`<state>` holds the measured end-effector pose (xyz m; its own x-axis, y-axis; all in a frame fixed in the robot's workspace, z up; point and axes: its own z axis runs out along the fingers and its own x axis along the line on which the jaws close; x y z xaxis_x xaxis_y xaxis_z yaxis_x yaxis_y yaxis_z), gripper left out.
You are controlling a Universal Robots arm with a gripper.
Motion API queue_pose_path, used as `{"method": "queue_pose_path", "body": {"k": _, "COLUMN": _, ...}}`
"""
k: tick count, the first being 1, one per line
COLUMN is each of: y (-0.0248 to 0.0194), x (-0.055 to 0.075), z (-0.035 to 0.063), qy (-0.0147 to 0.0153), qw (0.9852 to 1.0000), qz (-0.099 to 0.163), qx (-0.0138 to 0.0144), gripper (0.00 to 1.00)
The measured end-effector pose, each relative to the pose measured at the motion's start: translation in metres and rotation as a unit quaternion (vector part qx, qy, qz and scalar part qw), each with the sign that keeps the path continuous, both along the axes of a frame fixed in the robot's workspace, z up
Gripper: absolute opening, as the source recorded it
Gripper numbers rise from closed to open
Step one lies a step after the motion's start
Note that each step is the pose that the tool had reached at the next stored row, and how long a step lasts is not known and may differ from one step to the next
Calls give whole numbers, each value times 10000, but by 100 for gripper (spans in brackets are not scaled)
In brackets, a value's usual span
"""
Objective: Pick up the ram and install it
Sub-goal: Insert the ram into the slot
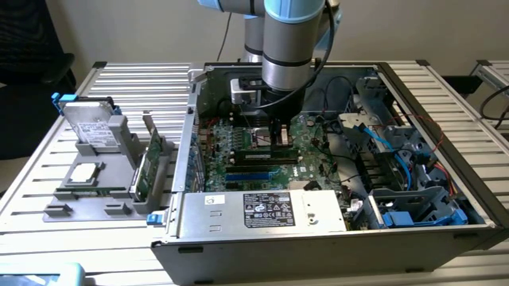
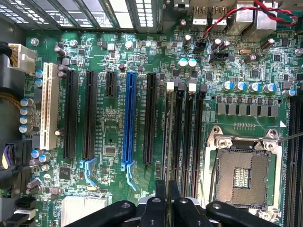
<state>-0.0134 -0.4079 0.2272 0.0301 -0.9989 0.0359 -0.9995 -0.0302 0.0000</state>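
Closest in, my gripper (image 2: 167,189) had its black fingers (image 2: 161,201) sitting nearly together, pinching the ram (image 1: 266,157) by its upper edge. That stick stood on edge over the black memory slots (image 2: 188,137) of the motherboard (image 2: 111,127), inside the open computer case (image 1: 318,256) and just beside the empty processor socket (image 2: 244,177).

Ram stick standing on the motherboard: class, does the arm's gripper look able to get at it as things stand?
Very likely yes. The case is open on top, and the gripper hangs directly over the ram, its closed fingers at the stick's upper edge, with no cable or card between them.
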Motion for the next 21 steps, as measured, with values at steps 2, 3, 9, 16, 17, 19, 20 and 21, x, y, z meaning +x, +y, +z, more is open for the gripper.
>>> {"method": "queue_pose_path", "body": {"k": 2, "y": 0, "x": 0, "z": 0, "qy": 0, "qw": 10000, "qz": 0, "qx": 0, "gripper": 13}}
{"method": "queue_pose_path", "body": {"k": 3, "y": 0, "x": 0, "z": 0, "qy": 0, "qw": 10000, "qz": 0, "qx": 0, "gripper": 13}}
{"method": "queue_pose_path", "body": {"k": 9, "y": 1, "x": 0, "z": -3, "qy": -11, "qw": 10000, "qz": 0, "qx": 0, "gripper": 13}}
{"method": "queue_pose_path", "body": {"k": 16, "y": 4, "x": -1, "z": -4, "qy": -29, "qw": 10000, "qz": 0, "qx": 0, "gripper": 13}}
{"method": "queue_pose_path", "body": {"k": 17, "y": 4, "x": -2, "z": -4, "qy": -29, "qw": 10000, "qz": 0, "qx": 0, "gripper": 13}}
{"method": "queue_pose_path", "body": {"k": 19, "y": 4, "x": -6, "z": -4, "qy": -31, "qw": 10000, "qz": -1, "qx": 0, "gripper": 13}}
{"method": "queue_pose_path", "body": {"k": 20, "y": 4, "x": -9, "z": -3, "qy": -31, "qw": 10000, "qz": -1, "qx": -1, "gripper": 13}}
{"method": "queue_pose_path", "body": {"k": 21, "y": 4, "x": -10, "z": -3, "qy": -32, "qw": 10000, "qz": -1, "qx": -1, "gripper": 13}}
